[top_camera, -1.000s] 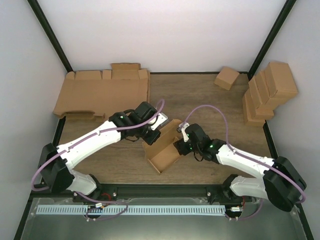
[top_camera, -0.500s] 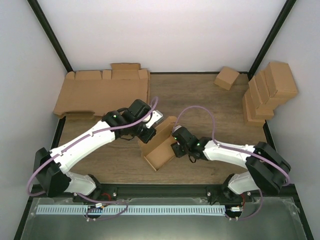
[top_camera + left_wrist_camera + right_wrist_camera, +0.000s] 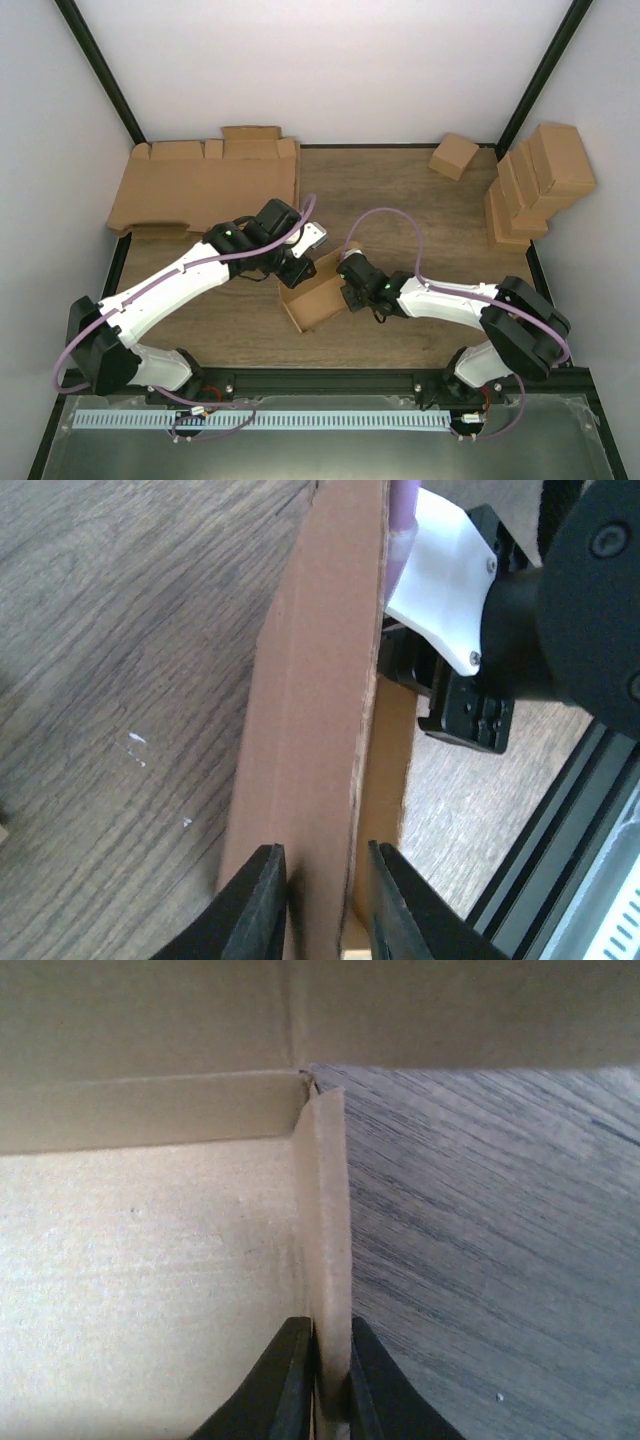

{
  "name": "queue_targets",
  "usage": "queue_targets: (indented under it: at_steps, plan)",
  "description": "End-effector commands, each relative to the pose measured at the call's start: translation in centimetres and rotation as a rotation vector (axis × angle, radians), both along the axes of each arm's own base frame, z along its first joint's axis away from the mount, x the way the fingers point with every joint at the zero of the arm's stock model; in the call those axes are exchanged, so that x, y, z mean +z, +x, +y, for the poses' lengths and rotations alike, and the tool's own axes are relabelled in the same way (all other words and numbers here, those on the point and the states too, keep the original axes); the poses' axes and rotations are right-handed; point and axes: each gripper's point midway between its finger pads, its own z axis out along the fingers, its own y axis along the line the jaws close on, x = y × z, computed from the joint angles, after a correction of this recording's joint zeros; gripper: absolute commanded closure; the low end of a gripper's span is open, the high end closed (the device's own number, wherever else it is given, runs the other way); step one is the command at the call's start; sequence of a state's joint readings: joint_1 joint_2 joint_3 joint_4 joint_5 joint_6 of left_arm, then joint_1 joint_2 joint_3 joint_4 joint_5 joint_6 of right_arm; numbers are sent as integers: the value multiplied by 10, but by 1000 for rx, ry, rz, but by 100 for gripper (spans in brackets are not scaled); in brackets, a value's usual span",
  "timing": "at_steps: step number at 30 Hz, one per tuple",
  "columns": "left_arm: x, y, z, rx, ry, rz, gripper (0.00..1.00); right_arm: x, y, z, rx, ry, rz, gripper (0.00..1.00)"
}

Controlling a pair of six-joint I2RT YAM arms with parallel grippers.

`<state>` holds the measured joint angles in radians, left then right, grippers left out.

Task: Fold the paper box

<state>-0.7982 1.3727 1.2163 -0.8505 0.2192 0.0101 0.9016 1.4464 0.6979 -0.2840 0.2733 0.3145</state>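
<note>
Your right claw is clamped on the paper box. Its own wrist camera shows both fingers pressed flat against an upright end flap. The pale inside floor of the box lies to the left of the flap and bare counter to the right.

Your left claw straddles the long side wall, and its wrist view gives you what the overhead view hides. One finger lies against the wall's outer face, while a thin sliver shows between the wall's edge and the other finger. So the jaws stand slightly apart around the wall and are not squeezing it. The same view catches the right arm, white and black, just past the wall on the box's inner side.

From above you get the layout that neither wrist camera gives. The box sits near the middle of the counter, toward the near edge, at an angle, with its walls raised and its top open. The left claw is at its far-left wall and the right claw at its right corner, though both are mostly hidden under the wrists there. Well apart from the box, large cardboard sheets lie at the far left. A small carton sits near the far edge, and a stack of cartons leans at the far right.
</note>
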Motion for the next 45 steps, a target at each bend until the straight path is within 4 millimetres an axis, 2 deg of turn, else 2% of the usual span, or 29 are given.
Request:
queue_targets:
  at_steps: [1, 5, 7, 9, 10, 12, 13, 15, 17, 18, 22, 27, 29, 31, 32, 35, 38, 41, 45]
  plan:
    - [12, 0, -7, -14, -62, -13, 67, 16, 10, 2, -70, 28, -50, 92]
    - [20, 0, -13, -18, -108, -20, 39, 20, 6, -2, -126, 76, -38, 93]
    - [19, 4, -12, 5, -105, -31, 31, 21, 5, -6, -175, 99, -30, 90]
    - [19, 10, -8, 52, -94, -47, 27, 21, 1, -7, -192, 131, -21, 83]
    - [20, 14, -5, 83, -92, -59, 24, 23, 0, -6, -191, 159, -20, 75]
    - [25, 22, 2, 167, -96, -82, 19, 28, -4, -4, -187, 217, -22, 48]
    - [29, 26, 6, 217, -101, -97, 16, 32, -5, -3, -182, 245, -26, 40]
    - [41, 29, 11, 282, -146, -110, 10, 42, -8, -2, -177, 293, -40, 29]
    - [52, 25, 10, 303, -217, -105, 1, 56, -7, -1, -158, 339, -77, 22]
    - [56, 24, 9, 310, -250, -104, 0, 65, -5, 0, -147, 359, -103, 18]
    - [55, 28, 8, 344, -314, -133, 0, 103, 4, 2, -100, 409, -240, 1]
    - [55, 40, -21, 265, -329, -127, 0, 147, 14, 15, 5, 425, -382, 0]
    - [46, 43, -32, 232, -297, -100, 0, 166, 18, 23, 44, 439, -426, 0]
    - [30, 46, -34, 236, -234, -81, 3, 178, 24, 24, 19, 441, -441, 0]
    - [21, 47, -33, 239, -198, -68, 5, 181, 26, 25, 18, 435, -443, 0]
    - [13, 41, -27, 201, -148, -63, 14, 177, 24, 28, 45, 409, -418, 0]
    - [13, 29, -22, 137, -128, -70, 17, 170, 18, 25, 56, 404, -401, 0]
    - [3, 27, -12, 120, -61, -81, 22, 169, 14, 22, 60, 414, -396, 0]
    - [-19, 27, -2, 121, 46, -53, 38, 175, 16, 18, 55, 428, -423, 0]
